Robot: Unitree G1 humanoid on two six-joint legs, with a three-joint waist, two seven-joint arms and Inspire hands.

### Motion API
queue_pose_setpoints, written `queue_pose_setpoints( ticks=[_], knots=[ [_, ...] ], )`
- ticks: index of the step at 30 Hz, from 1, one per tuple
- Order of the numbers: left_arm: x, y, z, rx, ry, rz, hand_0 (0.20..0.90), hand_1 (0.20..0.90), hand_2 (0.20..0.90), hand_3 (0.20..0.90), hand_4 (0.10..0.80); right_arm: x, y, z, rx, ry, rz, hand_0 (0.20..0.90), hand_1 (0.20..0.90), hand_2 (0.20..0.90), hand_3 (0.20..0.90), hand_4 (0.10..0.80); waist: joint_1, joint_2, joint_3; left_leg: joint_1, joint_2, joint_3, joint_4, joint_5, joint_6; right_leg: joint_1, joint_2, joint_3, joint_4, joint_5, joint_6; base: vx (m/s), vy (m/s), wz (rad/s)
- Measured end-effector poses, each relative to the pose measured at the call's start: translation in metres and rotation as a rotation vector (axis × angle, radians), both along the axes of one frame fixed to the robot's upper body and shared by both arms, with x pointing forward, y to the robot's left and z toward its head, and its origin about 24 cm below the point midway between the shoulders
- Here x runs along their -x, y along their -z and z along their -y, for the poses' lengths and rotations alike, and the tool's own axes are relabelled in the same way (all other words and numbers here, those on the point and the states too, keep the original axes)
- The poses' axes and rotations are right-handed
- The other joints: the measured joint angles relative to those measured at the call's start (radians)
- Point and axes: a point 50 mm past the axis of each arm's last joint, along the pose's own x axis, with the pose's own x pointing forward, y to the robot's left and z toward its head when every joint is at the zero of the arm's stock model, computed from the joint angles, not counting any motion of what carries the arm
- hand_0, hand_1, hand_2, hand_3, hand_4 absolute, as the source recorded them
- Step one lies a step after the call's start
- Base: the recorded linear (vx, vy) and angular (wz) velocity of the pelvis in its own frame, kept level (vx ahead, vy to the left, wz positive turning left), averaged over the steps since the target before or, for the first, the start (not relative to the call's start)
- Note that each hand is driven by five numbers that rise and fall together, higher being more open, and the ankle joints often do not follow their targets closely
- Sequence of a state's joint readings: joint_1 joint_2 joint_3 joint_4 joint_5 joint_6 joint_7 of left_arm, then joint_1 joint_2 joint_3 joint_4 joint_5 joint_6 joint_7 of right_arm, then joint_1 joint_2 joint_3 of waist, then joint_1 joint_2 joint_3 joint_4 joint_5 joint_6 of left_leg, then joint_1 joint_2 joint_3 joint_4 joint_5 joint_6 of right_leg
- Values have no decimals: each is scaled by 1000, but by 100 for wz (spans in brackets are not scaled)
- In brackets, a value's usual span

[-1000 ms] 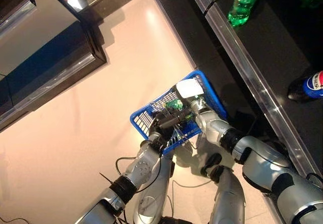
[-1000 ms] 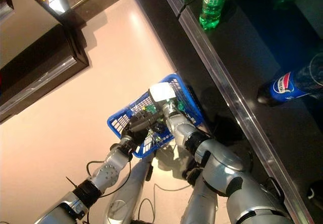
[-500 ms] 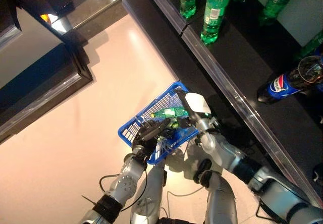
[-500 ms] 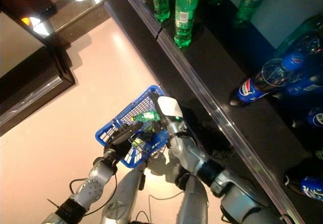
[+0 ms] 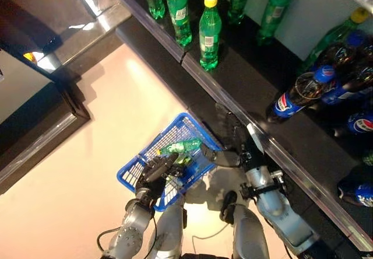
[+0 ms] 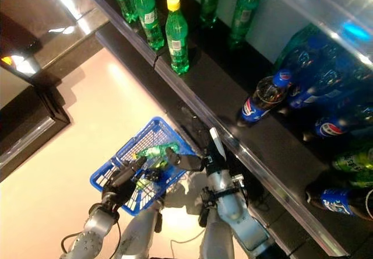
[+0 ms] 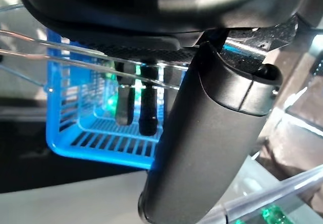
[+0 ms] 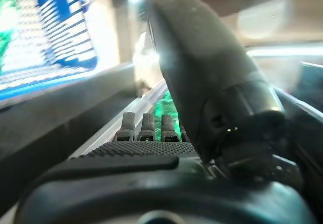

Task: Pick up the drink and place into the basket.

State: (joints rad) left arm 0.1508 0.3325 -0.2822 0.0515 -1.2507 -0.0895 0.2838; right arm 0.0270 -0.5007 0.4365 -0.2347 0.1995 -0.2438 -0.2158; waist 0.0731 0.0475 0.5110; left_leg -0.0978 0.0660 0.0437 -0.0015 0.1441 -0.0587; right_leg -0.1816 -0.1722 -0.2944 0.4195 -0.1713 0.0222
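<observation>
A blue wire basket hangs above the pale floor in front of me. A green drink bottle lies on its side inside it, also seen as the bottle. My left hand is at the basket's near rim; in the left wrist view its fingers curl down past the thin wire handle. My right hand is at the basket's shelf-side corner, apart from the bottle. Its fingers lie straight and hold nothing.
A dark shelf with a metal front edge runs diagonally to the right. Green bottles and dark blue-labelled bottles stand on it. A dark cabinet borders the floor at the left.
The camera has tilted up, showing more of the shelf. My right hand has let go of the green bottle and drawn back out of the basket. The left hand holds on.
</observation>
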Motion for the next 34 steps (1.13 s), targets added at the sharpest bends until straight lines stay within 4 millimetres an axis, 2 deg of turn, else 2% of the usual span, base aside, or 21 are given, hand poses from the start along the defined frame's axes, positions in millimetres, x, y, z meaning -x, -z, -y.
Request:
queue_pose_setpoints(
  ticks=[2, 7, 13, 17, 20, 27, 34],
  knots=[
    [7, 5, -5, -11, -10, -29, 300, 300, 300, 200, 100, 7, 2, 6, -17, 4, -18, 900, 900, 900, 900, 800, -6, -5, -10, 29, -1, 3, -12, -4, 1, 26, -1, 2, -6, -3, 5, 132, -41, -7],
    [24, 12, -15, -26, -28, -82, 300, 300, 300, 200, 100, 16, 12, 15, -80, 9, -102, 900, 900, 900, 900, 800, -21, -35, -97, 54, 1, 11, -45, -5, 3, 42, 4, 5, -28, -3, 9, 47, -42, -4],
    [38, 20, -17, -29, -37, -134, 300, 300, 300, 200, 100, 21, 22, 16, -202, -13, -196, 900, 900, 900, 900, 800, -23, -43, -161, 114, 9, 22, -75, -5, 3, 105, 19, 9, -74, 3, 16, 16, -21, -4],
    [53, 28, -18, -32, -47, -188, 300, 300, 300, 200, 100, 29, 45, 19, -205, -8, -320, 900, 900, 900, 900, 800, -24, -47, -234, 114, 10, 25, -84, -12, 6, 111, 23, 9, -93, 8, 19, 0, 0, 0],
    [61, 32, -18, -35, -43, -216, 300, 300, 300, 200, 100, 44, 72, 27, -193, 34, -460, 900, 900, 900, 900, 800, -27, -48, -276, 116, 10, 27, -86, -16, 8, 119, 25, 9, -102, 10, 22, -23, -21, -1],
    [68, 36, -18, -37, -47, -243, 300, 300, 300, 200, 100, 60, 98, 34, -178, 63, -612, 900, 900, 900, 900, 800, -65, -43, -295, 131, 20, 46, -89, -19, 7, 126, 37, 28, -110, 19, 16, -33, -13, -8],
    [70, 38, -13, -30, -51, -265, 300, 300, 300, 200, 100, 61, 103, 37, -192, 77, -638, 900, 900, 900, 900, 800, -75, -26, -321, 131, 21, 48, -88, -20, 8, 125, 38, 29, -110, 19, 15, -3, 1, -1]
  ],
)
